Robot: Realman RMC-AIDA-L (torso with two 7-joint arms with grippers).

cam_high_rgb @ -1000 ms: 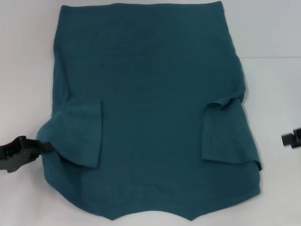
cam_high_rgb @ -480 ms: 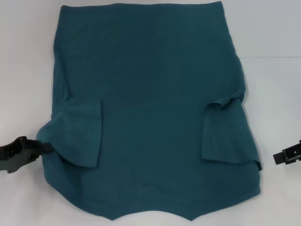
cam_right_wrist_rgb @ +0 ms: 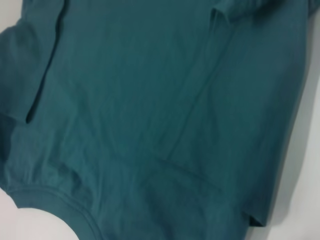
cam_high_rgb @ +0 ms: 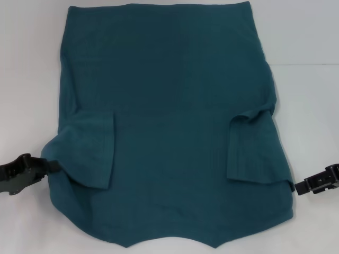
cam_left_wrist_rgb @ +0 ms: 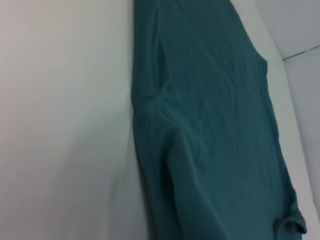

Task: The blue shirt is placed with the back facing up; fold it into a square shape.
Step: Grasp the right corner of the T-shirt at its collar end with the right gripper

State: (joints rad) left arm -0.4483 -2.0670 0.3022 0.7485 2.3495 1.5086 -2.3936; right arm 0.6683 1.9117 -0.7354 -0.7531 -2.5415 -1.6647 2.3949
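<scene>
Spread flat across a white table [cam_high_rgb: 307, 37], back side up: the blue shirt [cam_high_rgb: 169, 106], a dark teal short-sleeved T-shirt filling most of the head view. Hem [cam_high_rgb: 159, 6] along the far edge, running nearly straight; neckline at the near edge, just inside the bottom of the head view. Both sleeves folded inward over the body: left sleeve [cam_high_rgb: 90, 151] and right sleeve [cam_high_rgb: 254, 151] each lying as a flap on the back panel. Bare white table along both sides of the cloth, about equally wide; little room at the far edge and some visible at the near edge. Plain fabric with soft wrinkles and no readable print, label or logo anywhere. At the shirt's left edge, just below the left sleeve: the left gripper [cam_high_rgb: 50, 166], dark and low, its tip pinching a bulging bit of cloth; jaws closed on it. At the right, just beside the shirt's lower right corner but apart from it: the right gripper [cam_high_rgb: 299, 187], resting over bare table; whether open or closed cannot be told. In the right wrist view, the ribbed collar [cam_right_wrist_rgb: 50, 197] curving along the cloth's edge.
</scene>
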